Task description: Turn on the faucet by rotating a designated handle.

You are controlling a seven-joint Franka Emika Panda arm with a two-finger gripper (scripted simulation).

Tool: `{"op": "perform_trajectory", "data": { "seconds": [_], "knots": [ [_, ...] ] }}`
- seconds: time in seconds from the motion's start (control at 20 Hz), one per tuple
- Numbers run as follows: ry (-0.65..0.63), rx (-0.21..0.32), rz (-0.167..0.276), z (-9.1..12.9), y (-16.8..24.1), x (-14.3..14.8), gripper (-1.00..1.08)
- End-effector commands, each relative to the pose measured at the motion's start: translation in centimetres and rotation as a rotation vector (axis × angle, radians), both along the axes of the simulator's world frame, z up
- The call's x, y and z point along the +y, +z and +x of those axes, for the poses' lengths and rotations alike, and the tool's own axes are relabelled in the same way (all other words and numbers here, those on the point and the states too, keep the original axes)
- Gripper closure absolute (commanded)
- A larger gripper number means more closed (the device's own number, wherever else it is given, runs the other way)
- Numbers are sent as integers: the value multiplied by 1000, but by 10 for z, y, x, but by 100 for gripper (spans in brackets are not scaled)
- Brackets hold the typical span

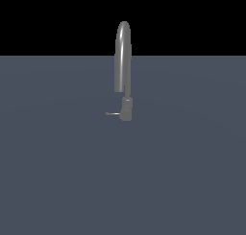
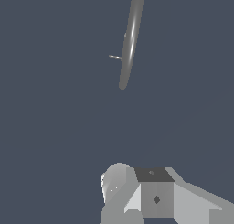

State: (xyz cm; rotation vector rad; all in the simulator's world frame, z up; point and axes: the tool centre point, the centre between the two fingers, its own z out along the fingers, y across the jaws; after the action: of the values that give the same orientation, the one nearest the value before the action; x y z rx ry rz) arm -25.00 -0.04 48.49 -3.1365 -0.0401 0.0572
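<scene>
Faucet upright on grey floor, handle poking sideways from base toward ext. view's left. Gripper well apart from faucet, touching nothing; fingers hidden, so open/closed: can't tell.

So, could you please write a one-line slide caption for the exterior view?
Grey gooseneck faucet standing alone on a flat surface, its short handle pointing toward the exterior view's left; no robot arm in frame.
</scene>
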Motion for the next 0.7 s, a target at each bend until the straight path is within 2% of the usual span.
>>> {"op": "perform_trajectory", "data": {
  "seconds": [0.0, 0.3, 0.45, 0.65],
  "knots": [
    [0, 0, 0, 0, 0, 0, 108],
    [35, 2, -33, 6, -4, 3, 108],
    [79, 3, -73, 13, -10, 7, 108],
    [161, 7, -149, 25, -21, 15, 108]
  ]
}}
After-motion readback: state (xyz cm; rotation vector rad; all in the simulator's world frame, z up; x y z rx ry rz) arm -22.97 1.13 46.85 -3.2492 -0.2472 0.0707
